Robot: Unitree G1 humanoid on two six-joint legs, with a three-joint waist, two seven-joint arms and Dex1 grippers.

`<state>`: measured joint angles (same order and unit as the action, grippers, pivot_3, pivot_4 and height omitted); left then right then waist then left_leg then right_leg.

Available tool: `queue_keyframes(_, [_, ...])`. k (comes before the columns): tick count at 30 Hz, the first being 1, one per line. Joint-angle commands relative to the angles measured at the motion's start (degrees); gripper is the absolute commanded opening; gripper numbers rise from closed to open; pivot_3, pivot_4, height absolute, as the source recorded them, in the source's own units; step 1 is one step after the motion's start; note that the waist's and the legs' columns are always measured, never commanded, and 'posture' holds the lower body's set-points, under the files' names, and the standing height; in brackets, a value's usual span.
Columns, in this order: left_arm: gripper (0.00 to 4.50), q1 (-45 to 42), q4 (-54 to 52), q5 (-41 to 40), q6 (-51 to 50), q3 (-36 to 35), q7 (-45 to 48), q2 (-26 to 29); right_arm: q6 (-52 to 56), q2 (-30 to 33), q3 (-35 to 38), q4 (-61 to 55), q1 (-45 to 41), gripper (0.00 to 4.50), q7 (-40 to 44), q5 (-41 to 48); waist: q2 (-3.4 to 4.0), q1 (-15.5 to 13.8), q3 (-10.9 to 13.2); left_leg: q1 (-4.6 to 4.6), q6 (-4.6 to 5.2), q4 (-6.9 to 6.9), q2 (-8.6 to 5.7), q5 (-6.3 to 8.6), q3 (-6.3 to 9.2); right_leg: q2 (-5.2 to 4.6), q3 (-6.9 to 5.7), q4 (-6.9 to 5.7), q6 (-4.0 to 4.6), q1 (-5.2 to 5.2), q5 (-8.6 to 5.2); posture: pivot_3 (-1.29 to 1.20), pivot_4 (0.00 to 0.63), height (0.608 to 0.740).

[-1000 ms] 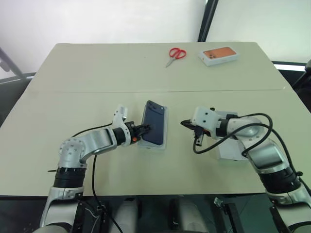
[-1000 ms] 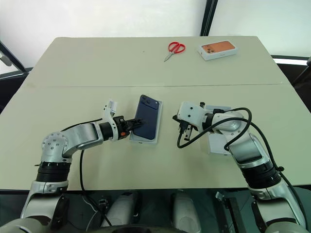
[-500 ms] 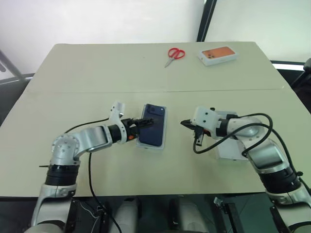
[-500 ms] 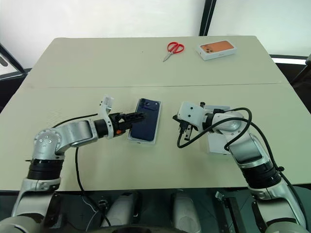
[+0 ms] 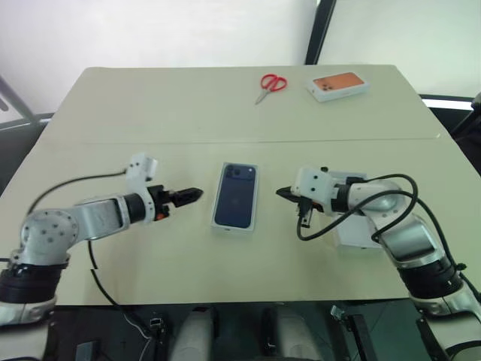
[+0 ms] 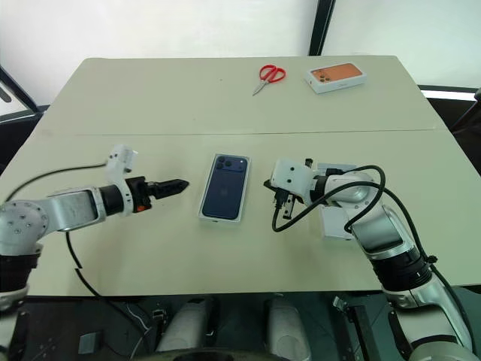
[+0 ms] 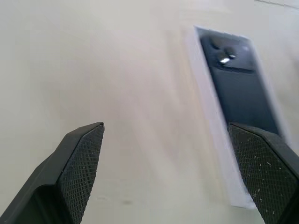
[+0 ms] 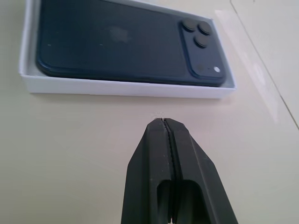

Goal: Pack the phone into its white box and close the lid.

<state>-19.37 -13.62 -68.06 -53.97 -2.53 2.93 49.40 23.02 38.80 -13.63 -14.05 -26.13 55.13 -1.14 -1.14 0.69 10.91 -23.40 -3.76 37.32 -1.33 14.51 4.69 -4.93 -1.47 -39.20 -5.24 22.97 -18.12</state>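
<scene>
The dark navy phone (image 5: 235,195) lies flat, camera side up, inside the shallow white box (image 6: 219,218) at the middle of the table. My left gripper (image 5: 192,194) hovers a short way to the left of the box, pointing at it, open and empty. In the left wrist view its fingers (image 7: 79,154) stand wide apart, with the phone (image 7: 238,88) beyond them. My right gripper (image 5: 282,192) is shut on nothing, its tip just right of the box (image 8: 126,88). The lid (image 6: 335,223) lies flat under my right forearm, mostly covered.
Red-handled scissors (image 5: 270,83) and a small white box with an orange phone picture (image 5: 337,85) sit at the far side of the table. A seam (image 5: 150,142) crosses the tabletop. There is bare table to the left and in front.
My left gripper opened, let go of the phone and drew back to the left. The phone, tilted before, now lies flat in the box. The right arm stayed still.
</scene>
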Motion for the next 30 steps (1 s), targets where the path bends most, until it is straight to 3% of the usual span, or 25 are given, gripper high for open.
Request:
queue_keyframes(1, [3.16,2.1,-5.2,14.1,7.6,4.7,9.3,2.1,-0.5,0.3,-2.2,-2.5,-0.4,0.00,-0.5,-2.0,0.00,0.0,0.0,0.00,0.01,0.00,0.01,0.00,0.00,-0.01,0.00,0.03,0.00,-0.01,0.00,0.00,0.150,0.698])
queue_keyframes(7, [0.22,-1.8,-2.6,30.5,9.6,14.8,16.0,-0.1,2.2,-3.4,-6.0,1.0,-2.5,0.00,-5.7,-7.3,0.00,-0.1,0.0,-0.02,0.27,0.01,0.00,0.14,0.01,-0.02,-0.01,0.01,0.00,0.00,0.00,0.00,0.150,0.698])
queue_keyframes(17, [0.22,-11.0,8.2,44.6,11.8,22.7,23.8,-13.9,3.9,-8.8,-9.6,7.0,-6.8,0.00,-11.1,-13.6,-0.01,-0.1,0.0,-0.04,0.27,0.09,-0.08,0.13,0.01,0.01,-0.10,-0.05,-0.01,-0.02,0.00,0.00,0.150,0.698])
queue_keyframes(30, [0.22,-11.6,3.6,45.2,5.2,22.6,30.1,-24.0,5.1,-4.7,-7.3,0.6,-4.4,0.00,-5.8,-11.2,-0.01,-0.4,0.0,-0.04,0.28,0.17,-0.09,0.13,0.12,-0.07,-0.16,-0.01,-0.04,-0.14,-0.01,0.00,0.150,0.698])
